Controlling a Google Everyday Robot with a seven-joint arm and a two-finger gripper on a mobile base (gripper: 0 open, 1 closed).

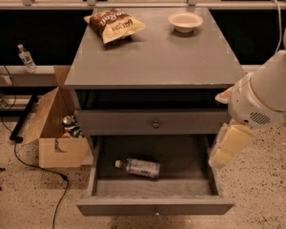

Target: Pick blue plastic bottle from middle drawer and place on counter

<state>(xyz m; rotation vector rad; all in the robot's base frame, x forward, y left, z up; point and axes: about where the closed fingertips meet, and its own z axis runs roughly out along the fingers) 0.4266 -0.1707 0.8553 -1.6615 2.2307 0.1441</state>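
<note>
The blue plastic bottle (138, 167) lies on its side on the dark floor of the open middle drawer (155, 205), white cap to the left, a little left of the drawer's middle. The counter (157, 56) is the grey cabinet top above it. My gripper (231, 146), pale cream on a white arm, hangs at the cabinet's right side, over the drawer's right wall. It is to the right of the bottle, above it, and holds nothing that I can see.
A chip bag (115, 24) and a white bowl (185, 21) sit at the back of the counter. A shallower drawer front with a round knob (155, 124) is shut above the open drawer. A cardboard box (57, 128) and a black cable (33, 161) are on the floor at the left.
</note>
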